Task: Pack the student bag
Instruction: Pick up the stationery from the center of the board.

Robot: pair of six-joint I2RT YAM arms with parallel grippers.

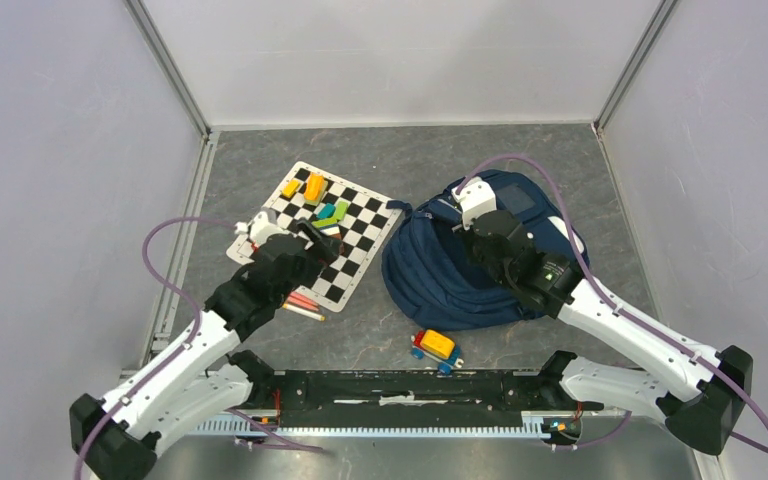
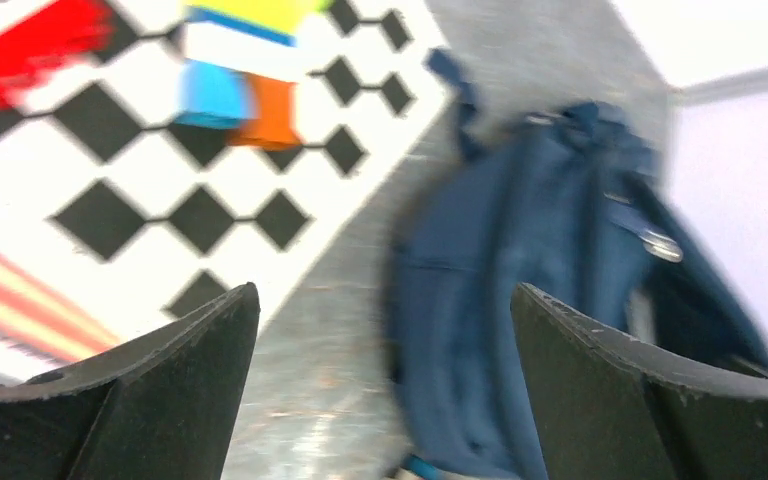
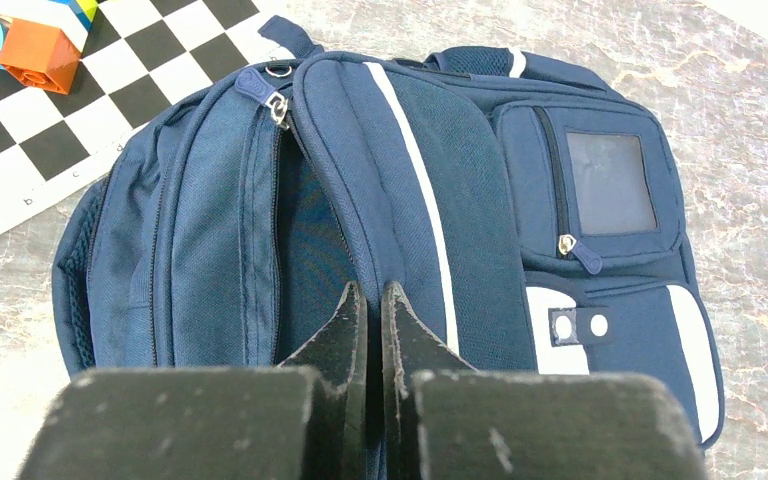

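Hovering the left gripper point(image 2: 385, 300), spread wide, over the checkered mat point(image 1: 345, 280), needed to centre squarely on one block point(image 1: 331, 211) before closing, with the right gripper point(image 3: 370, 292) closed tight at the mouth of the student bag point(image 3: 410, 150) beside that mat.

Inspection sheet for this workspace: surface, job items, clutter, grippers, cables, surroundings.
Surface: grey marbled table, with a checkerboard mat left of centre.
Job's things: student bag lying right of centre, one zip compartment gaping open.
Clutter: coloured blocks on the mat; coloured sticks by its near edge; toy car near the bag.
Grippers: left gripper open, empty, above the mat's edge; right gripper shut, tips at the bag's opening.
Cables: left cable loops off its arm; right cable arcs over the bag.
Surroundings: pale walls, metal rails.
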